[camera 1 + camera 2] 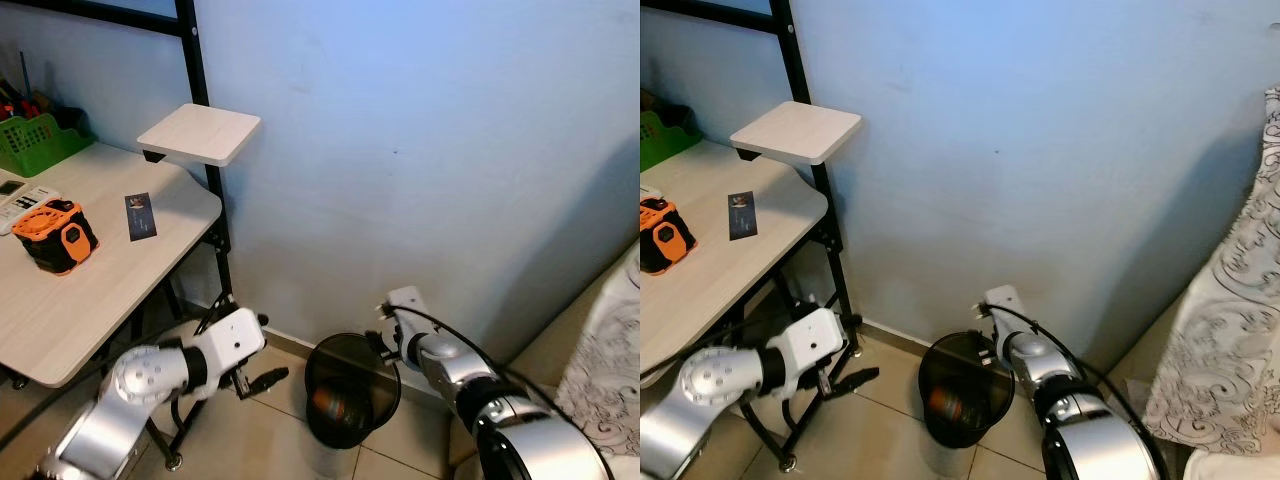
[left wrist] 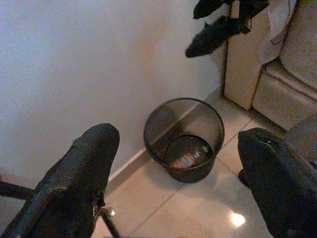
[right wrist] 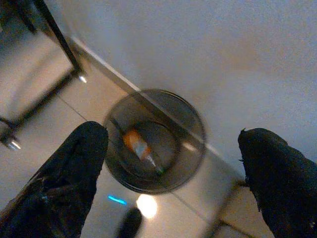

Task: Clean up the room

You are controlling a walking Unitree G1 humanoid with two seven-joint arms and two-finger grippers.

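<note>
Bottle in the bin, both claws empty

Bench [image 1: 110, 290] at far left carries a green basket [image 1: 35, 140], an orange-and-black device [image 1: 58, 235] and a dark card [image 1: 140, 216]; the right eye view cuts the basket to a sliver. A small white shelf [image 1: 200, 133] juts from the black frame beside it. The left claw [image 1: 262, 380] hangs above bench height by the bench leg, fingers spread wide with nothing between them. Just beside it on the tiled floor stands the black mesh bin [image 1: 352, 385] against the blue wall. Both wrist views look down into it and show an orange-labelled bottle [image 3: 141, 148] lying on its bottom; the head views give only an orange glimpse. The right claw [image 3: 173, 168] hovers above the bin, wide and empty. Patterned cloth [image 1: 1225, 330] drapes at far right.
</note>
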